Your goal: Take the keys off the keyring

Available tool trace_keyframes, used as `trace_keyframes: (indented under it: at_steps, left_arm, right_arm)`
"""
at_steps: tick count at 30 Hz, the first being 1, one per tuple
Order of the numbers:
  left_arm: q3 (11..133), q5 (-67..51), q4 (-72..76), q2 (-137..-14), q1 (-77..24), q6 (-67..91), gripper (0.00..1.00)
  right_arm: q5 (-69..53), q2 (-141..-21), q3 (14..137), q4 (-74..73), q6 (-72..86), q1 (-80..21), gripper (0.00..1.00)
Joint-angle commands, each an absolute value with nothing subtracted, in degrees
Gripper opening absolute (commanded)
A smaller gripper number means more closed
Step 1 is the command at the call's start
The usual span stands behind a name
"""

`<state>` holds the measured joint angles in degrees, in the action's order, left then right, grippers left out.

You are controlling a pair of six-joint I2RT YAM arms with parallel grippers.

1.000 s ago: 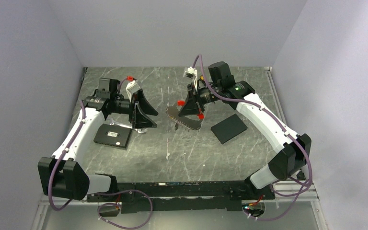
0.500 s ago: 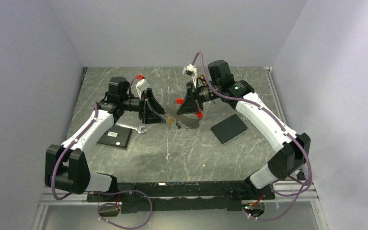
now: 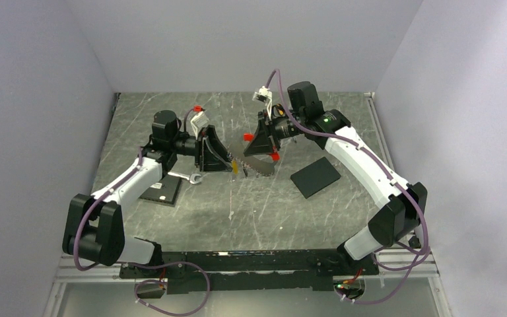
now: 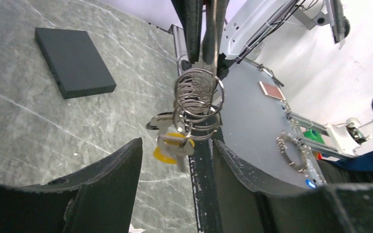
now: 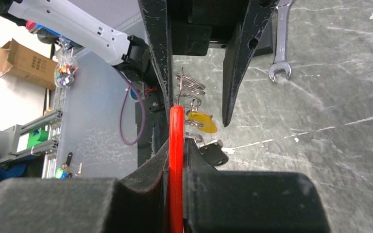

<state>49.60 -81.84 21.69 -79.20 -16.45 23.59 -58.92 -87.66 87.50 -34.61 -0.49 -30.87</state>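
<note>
Keys (image 4: 175,144) on keyring (image 4: 197,92), markings indiscernible

The counter (image 3: 270,205) is dark grey, marbled with thin white veins. The keyring (image 4: 197,92) is silvery wire coil with a bright red plastic strip (image 5: 176,128). The keys (image 4: 175,144) are silvery, one with a yellow head. The left pincer (image 4: 176,145) and right pincer (image 5: 176,160) are matt black. A flat box (image 3: 315,176) is black, and the wrench (image 5: 280,39) is silver. The arms (image 3: 363,162) are white with black joints and purple cables (image 3: 278,92).
</note>
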Motion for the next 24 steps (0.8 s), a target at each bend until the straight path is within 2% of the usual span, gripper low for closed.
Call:
trace_keyframes:
  at_steps: [1, 12, 18, 20, 24]
  left_arm:
    - [49.3, -83.8, 33.9, -79.9, -17.4, 31.2, 0.59]
    - [49.5, -82.7, 31.7, -80.4, -17.9, 30.0, 0.57]
    - [49.5, -82.0, 33.6, -81.0, -18.7, 31.3, 0.64]
    - [49.5, -81.9, 34.0, -81.2, -18.9, 31.6, 0.62]
    - [49.3, -82.5, 34.4, -81.1, -18.9, 31.9, 0.51]
  right_arm:
    - [-60.6, -87.7, 90.5, -31.6, 1.5, -30.2, 0.00]
    - [-60.7, -87.5, 90.1, -30.6, 2.6, -29.4, 0.00]
    - [-60.7, -87.6, 90.1, -30.3, 3.2, -29.1, 0.00]
    - [-60.8, -87.6, 90.0, -30.2, 3.2, -29.0, 0.00]
    - [-60.7, -87.4, 89.7, -30.1, 3.3, -28.8, 0.00]
